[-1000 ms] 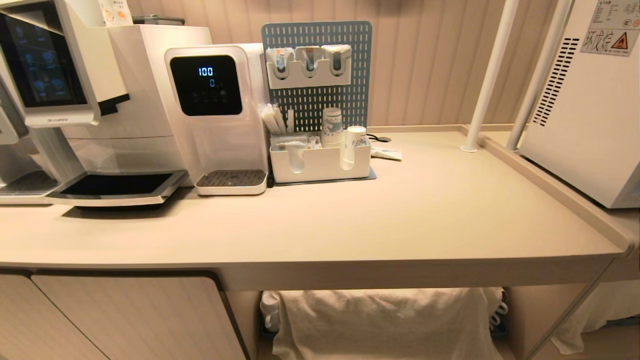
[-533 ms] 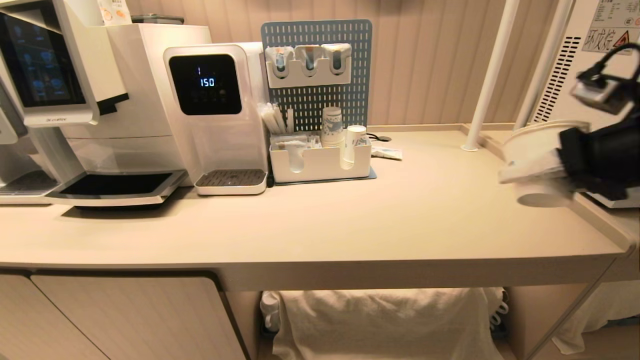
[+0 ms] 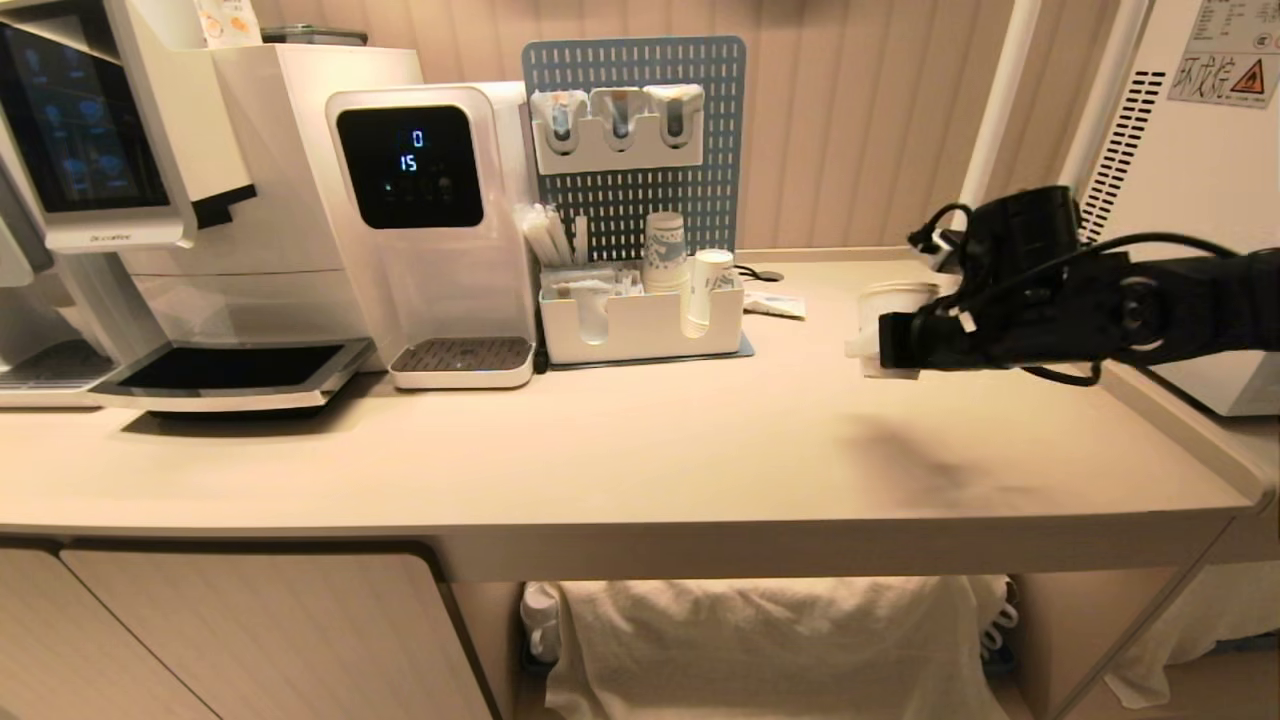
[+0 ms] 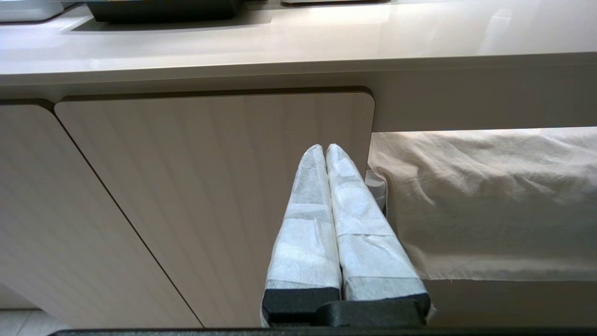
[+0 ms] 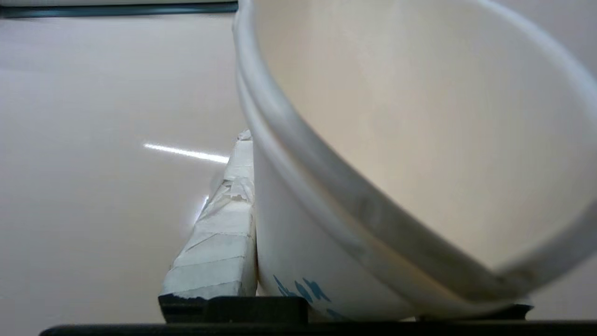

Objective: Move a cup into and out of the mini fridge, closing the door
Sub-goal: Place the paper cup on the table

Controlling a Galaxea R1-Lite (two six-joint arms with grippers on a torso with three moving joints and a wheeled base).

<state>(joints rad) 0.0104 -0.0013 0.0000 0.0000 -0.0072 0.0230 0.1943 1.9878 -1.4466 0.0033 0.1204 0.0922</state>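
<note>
My right gripper (image 3: 872, 352) hangs over the right part of the beige counter (image 3: 640, 450), shut on the cup (image 3: 893, 297). The cup is white paper with blue marks and sits upright in the grip, clear of the counter top. In the right wrist view the cup (image 5: 396, 140) fills most of the picture, with one taped finger (image 5: 224, 224) pressed against its wall; the other finger is hidden behind it. The mini fridge (image 3: 1200, 230) stands at the far right, showing its white vented side with a warning sticker. Its door is out of view. My left gripper (image 4: 325, 148) is parked, shut and empty, before a cabinet front below the counter.
Two white drink machines (image 3: 430, 220) stand at the back left. A blue pegboard organiser (image 3: 640, 310) with cup stacks sits mid-back. Two white poles (image 3: 1000, 130) rise beside the fridge. A raised lip (image 3: 1180, 420) edges the counter on the right. Cloth (image 3: 760, 640) hangs under it.
My right arm has come into the head view from the right with the cup and carried it left and farther in over the counter. The left gripper is unmoved.
</note>
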